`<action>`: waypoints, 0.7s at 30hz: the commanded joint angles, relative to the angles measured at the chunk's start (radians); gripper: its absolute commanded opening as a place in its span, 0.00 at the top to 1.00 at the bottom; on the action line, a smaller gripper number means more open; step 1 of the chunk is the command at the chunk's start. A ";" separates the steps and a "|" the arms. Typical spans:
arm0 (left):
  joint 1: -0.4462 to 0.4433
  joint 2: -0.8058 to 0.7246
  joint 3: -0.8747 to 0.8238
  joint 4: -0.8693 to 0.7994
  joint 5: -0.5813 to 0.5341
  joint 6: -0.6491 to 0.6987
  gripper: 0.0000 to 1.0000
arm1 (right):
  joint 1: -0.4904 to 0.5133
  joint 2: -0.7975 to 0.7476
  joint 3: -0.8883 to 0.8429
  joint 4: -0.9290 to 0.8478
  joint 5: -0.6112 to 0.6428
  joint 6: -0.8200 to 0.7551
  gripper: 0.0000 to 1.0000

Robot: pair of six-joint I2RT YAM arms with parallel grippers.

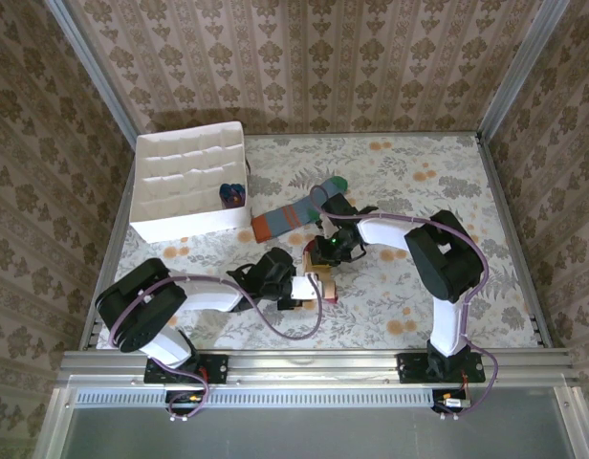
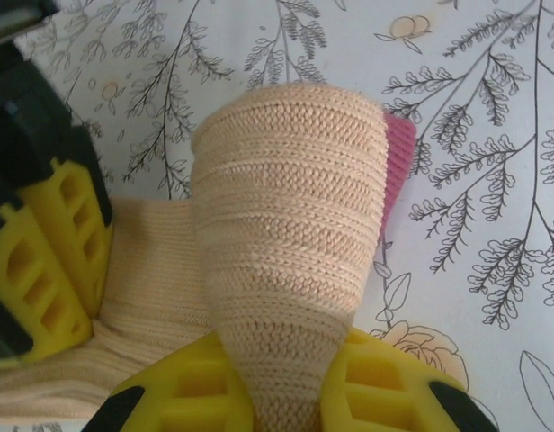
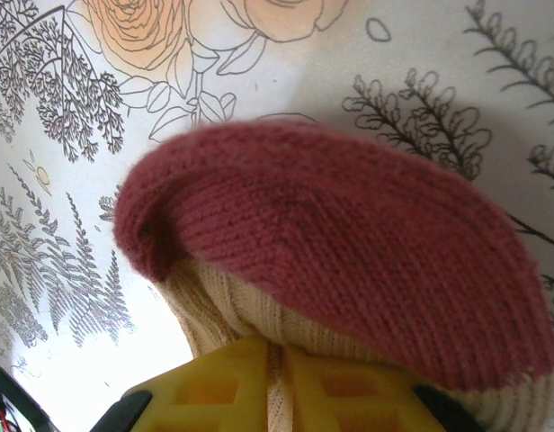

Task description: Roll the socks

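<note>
The peach sock (image 1: 319, 283) with its maroon end (image 3: 349, 261) lies at the table's middle, partly rolled into a cone (image 2: 290, 225). My left gripper (image 2: 290, 391) is shut on the narrow end of that roll and sits just left of the sock (image 1: 291, 285). My right gripper (image 3: 279, 378) is shut on a peach fold under the maroon end, coming from behind (image 1: 323, 256). Both of its yellow fingers (image 2: 43, 270) appear in the left wrist view. The grey-blue sock (image 1: 294, 215) lies flat behind, with a green toe (image 1: 338, 185) and an orange cuff (image 1: 266, 228). The purple sock (image 1: 233, 194) sits in the box.
A white partitioned box (image 1: 185, 182) stands at the back left, on the floral tablecloth (image 1: 419, 172). Patterned walls close in the table on three sides. The right arm's upper link (image 1: 438, 253) rises at centre right.
</note>
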 commanded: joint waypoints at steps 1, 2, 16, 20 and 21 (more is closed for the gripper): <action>0.051 0.028 0.008 -0.135 0.207 -0.143 1.00 | -0.054 0.026 -0.082 -0.018 0.248 0.014 0.83; 0.074 0.035 0.012 -0.134 0.242 -0.161 1.00 | -0.055 -0.001 -0.092 0.003 0.246 0.013 0.79; 0.166 0.172 0.104 -0.228 0.413 -0.146 1.00 | -0.045 -0.496 -0.366 0.233 0.144 -0.019 0.55; 0.172 0.191 0.112 -0.222 0.421 -0.149 1.00 | 0.009 -0.624 -0.498 0.302 0.134 -0.002 0.52; 0.173 0.194 0.114 -0.221 0.421 -0.148 1.00 | 0.019 -0.635 -0.515 0.298 0.136 0.022 0.52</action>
